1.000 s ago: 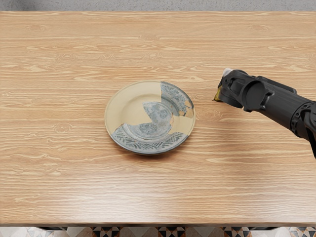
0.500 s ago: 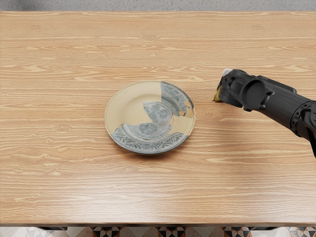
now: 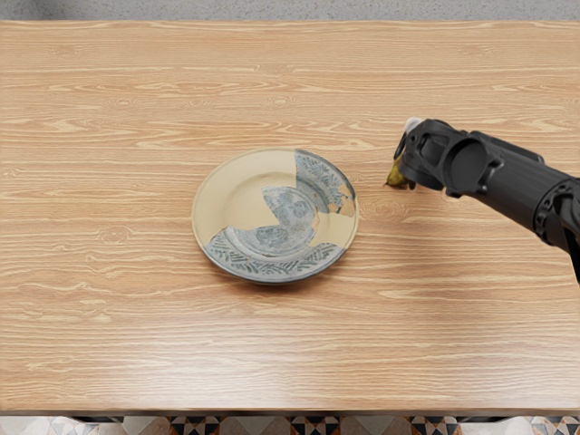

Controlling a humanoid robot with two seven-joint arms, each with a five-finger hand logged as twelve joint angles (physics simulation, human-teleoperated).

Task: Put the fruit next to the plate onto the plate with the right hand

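Right robot hand (image 3: 420, 156) sits low over the surface (image 3: 136, 317), right of centre, at the end of a black arm that enters from the picture's right edge and slants up and to the left. It is seen from behind the wrist, so its dark bulk hides the grasping side: whether it is clenched, released or gripping anything cannot be told from this view

Just at the robot hand's lower left edge a small yellow-brown sliver of the fruit (image 3: 396, 178) peeks out. That sliver touches the robot hand's outline or lies right under it; the rest of the fruit is covered, so its kind and shape are not clear. Whether the fruit rests on the wood or is lifted off it cannot be judged either. A small pale patch (image 3: 412, 123) shows at the robot hand's upper left edge, too small to identify

To the left of the fruit, with a strip of bare wood between them, lies the plate (image 3: 217, 195), round and shallow, part tan and part blue-grey with a pattern. The fruit is outside the plate, near its right rim and a little higher in the picture. Nothing lies on the plate

The left arm does not show
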